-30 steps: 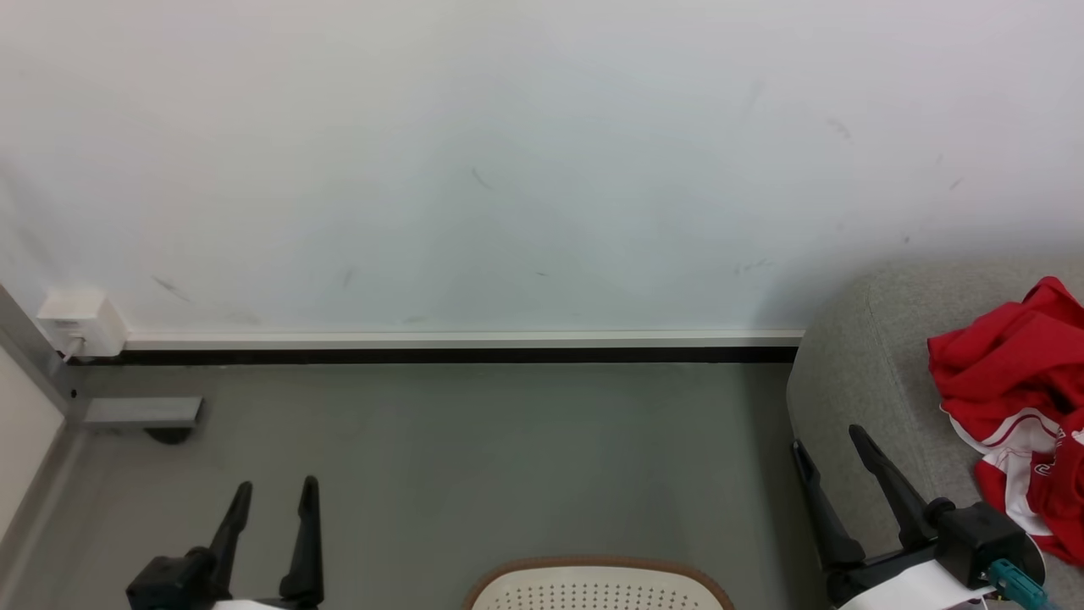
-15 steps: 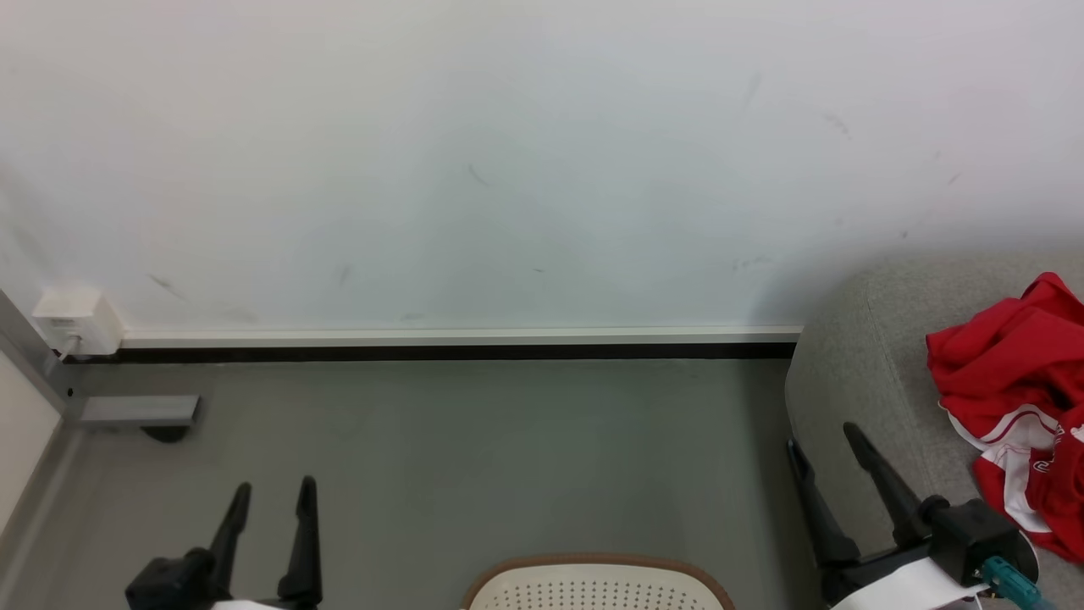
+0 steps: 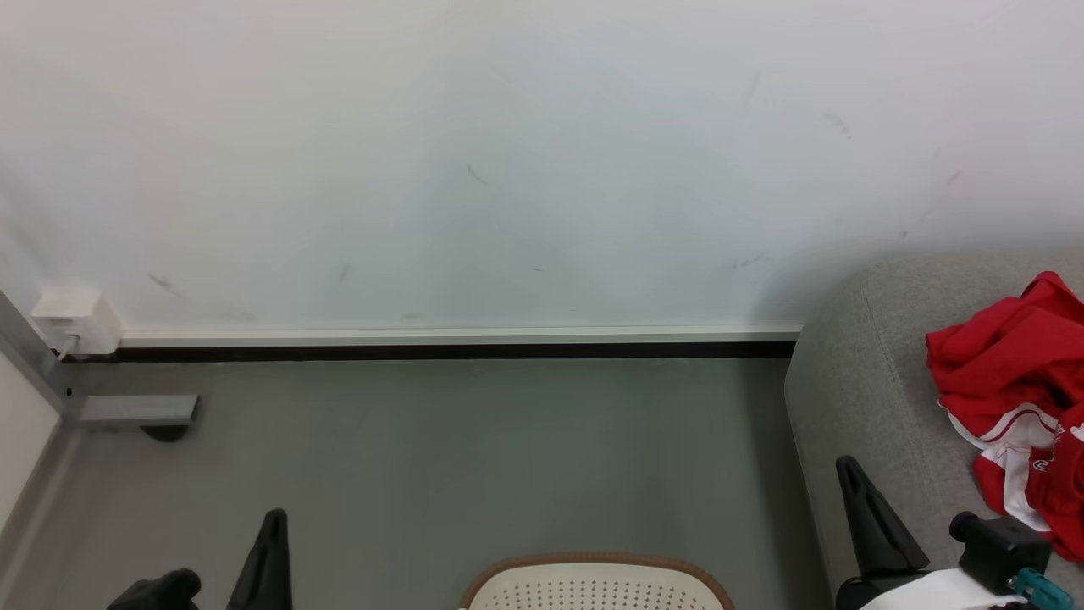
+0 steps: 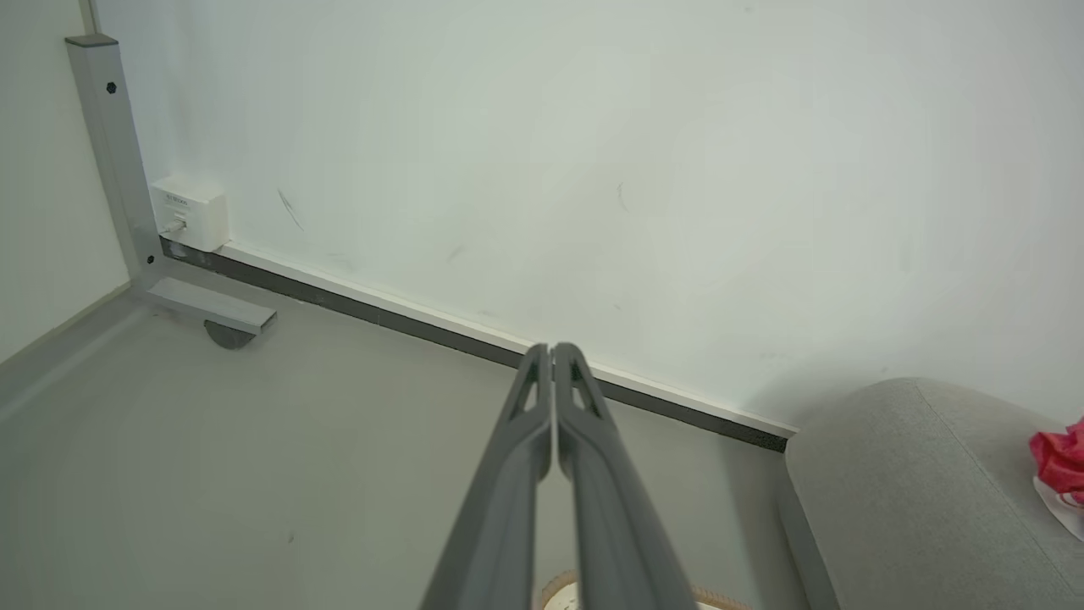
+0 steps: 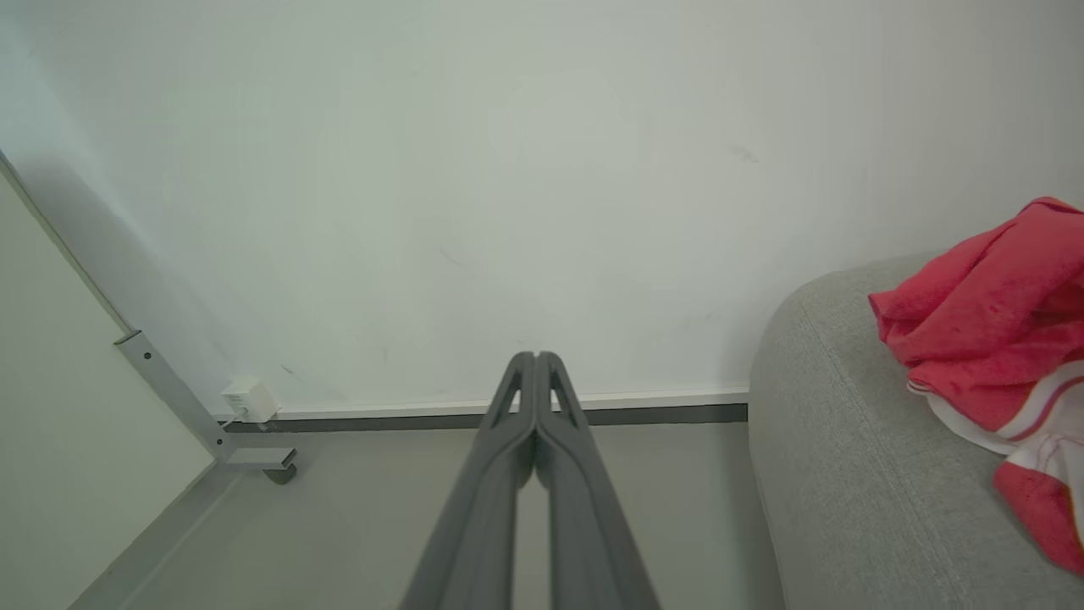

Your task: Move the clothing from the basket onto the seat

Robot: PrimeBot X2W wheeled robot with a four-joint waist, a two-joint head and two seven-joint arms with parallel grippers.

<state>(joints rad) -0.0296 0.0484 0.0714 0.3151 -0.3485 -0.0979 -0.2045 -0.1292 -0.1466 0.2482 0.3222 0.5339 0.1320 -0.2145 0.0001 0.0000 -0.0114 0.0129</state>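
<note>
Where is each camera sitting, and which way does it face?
Head view: on the head, facing forward and down at wall, floor, basket rim and seat; shut left gripper lower left, shut right gripper lower right.
Left wrist view: on the left wrist, looking along the shut left gripper toward the wall's base; seat at right.
Right wrist view: on the right wrist, looking along the shut right gripper at the wall; clothing on the seat at right.
Shared: all three see wall, seat and red clothing.

basket (image 3: pixel 593 589): cut by bottom edge, inside hidden | clothing (image 3: pixel 999 364): cut by right edge; lettering too small to read | seat (image 3: pixel 855 381): runs off right and bottom edges | left gripper (image 3: pixel 274 518): base cut off below
</note>
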